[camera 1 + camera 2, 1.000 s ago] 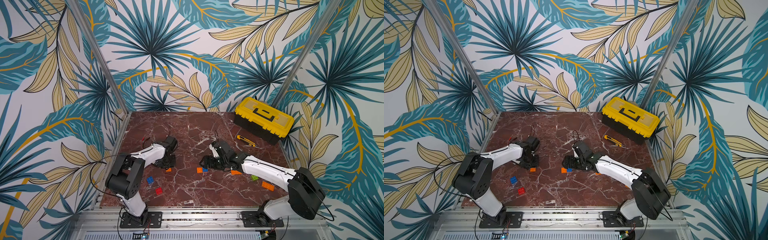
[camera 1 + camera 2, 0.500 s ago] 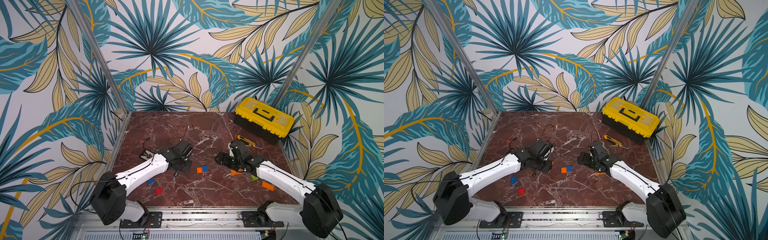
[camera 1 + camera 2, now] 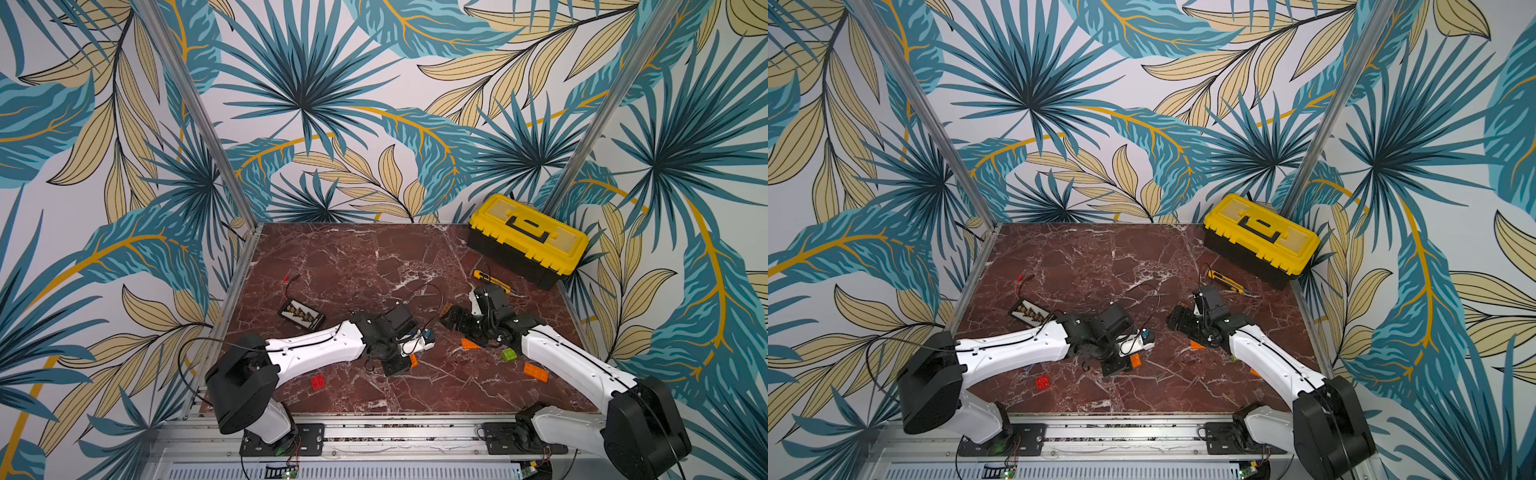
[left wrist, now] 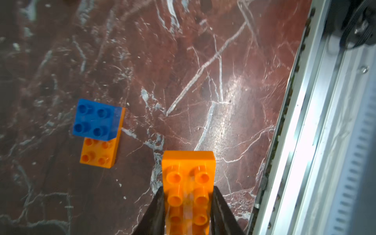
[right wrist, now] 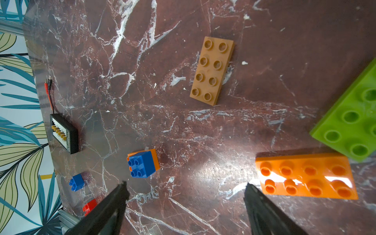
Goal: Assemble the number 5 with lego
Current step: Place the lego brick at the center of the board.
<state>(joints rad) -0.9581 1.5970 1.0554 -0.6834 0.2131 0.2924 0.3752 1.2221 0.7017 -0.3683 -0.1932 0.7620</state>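
Our left gripper (image 4: 188,190) has its jaws clamped on an orange brick (image 4: 189,168); we should square it over the blue-topped stack (image 4: 95,120) before pressing. The right gripper (image 5: 186,184) hovers, jaws apart, empty.

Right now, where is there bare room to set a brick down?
Bare: the far marble between the black board and the toolbox; also the near edge between the red brick and an orange brick. Crowded around the green brick.
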